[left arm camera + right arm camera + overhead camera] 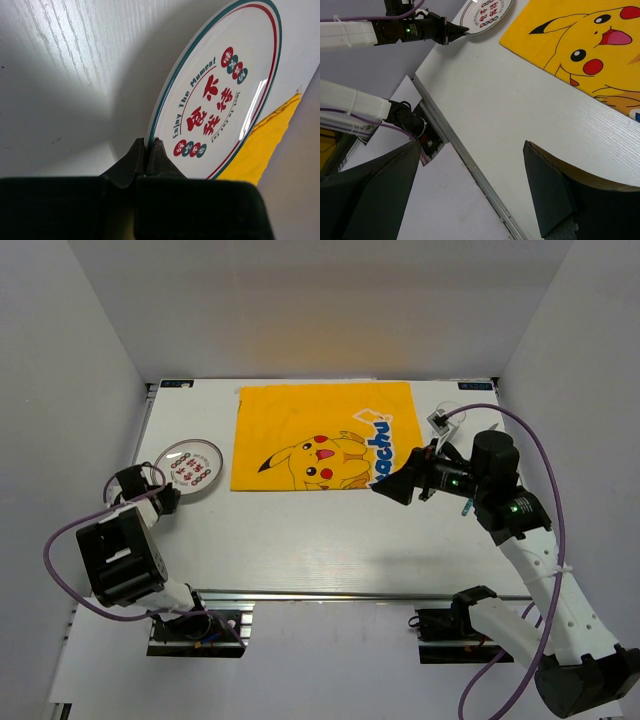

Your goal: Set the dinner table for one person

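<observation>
Left gripper (146, 146) is pinched shut on the near rim of the plate (220, 90), fingers on either side of the edge with no gap showing. The dark shadow under that side makes me think the rim is tipped up a bit off the bench (60, 75), but I can't say for sure.

The plate is round and white, with a green and red ring around the edge, red characters, and "Enjoy The Moment" printed on it. It's really glossy, so I'd guess slick, stiff and fairly light, and maybe chippable if it drops. The rim is about the only place to grab it, and a thin edge pinch like this could let it swivel, so go slow.

It sits at the far left of the bench, just beside the left edge of the yellow Pikachu cloth (322, 435).

Right gripper (471, 145) is wide open with nothing in it, hanging over the right edge of the cloth.

The bench itself is a big white rectangle with faint grain lines, under everything, with a metal rail (350, 594) along the near long edge by the arm bases. It's rigid, flat and smooth, so there's nothing to grab there, and I'd expect the plate to skate on it easily.
</observation>
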Robot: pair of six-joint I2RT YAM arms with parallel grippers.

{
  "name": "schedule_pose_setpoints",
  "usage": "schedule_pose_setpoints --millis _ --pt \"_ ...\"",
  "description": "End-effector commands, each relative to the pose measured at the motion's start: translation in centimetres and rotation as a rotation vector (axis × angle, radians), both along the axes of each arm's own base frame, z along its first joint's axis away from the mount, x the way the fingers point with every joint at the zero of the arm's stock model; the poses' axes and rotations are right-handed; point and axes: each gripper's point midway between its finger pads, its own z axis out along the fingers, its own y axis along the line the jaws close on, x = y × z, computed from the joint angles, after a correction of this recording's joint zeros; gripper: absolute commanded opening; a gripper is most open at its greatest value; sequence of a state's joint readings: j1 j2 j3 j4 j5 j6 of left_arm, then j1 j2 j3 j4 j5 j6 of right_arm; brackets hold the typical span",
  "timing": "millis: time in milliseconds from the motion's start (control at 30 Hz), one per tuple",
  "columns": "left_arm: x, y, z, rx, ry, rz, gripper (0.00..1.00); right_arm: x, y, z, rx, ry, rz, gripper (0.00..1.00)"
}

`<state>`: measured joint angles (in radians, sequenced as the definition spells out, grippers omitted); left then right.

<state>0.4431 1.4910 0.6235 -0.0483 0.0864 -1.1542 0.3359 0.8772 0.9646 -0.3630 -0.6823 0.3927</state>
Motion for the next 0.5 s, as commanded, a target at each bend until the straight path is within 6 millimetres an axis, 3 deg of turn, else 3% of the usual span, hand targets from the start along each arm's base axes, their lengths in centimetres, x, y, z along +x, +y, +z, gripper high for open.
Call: schedule_pose_setpoints --millis 0,133,267,467 --pt "-4.7 -1.2 -3.8 -0.051 0.236 0.011 0.00 0.0 -0.1 2.0 0.021 -0.068 -0.007 0.89" --pt "-2.2 -1.0 -0.4 -0.019 0.110 -0.030 0.00 0.1 -0.1 2.2 0.016 -0.076 -0.006 0.89" --pt "1.8 -0.3 7.0 0.084 -0.158 -0.071 0.00 0.1 -0.3 2.2 0.015 -0.082 -0.019 0.89" --pt "4.3 0.5 14.0 0.175 -0.346 -0.089 0.00 -0.2 -0.7 2.5 0.005 -0.097 -0.035 0.89"
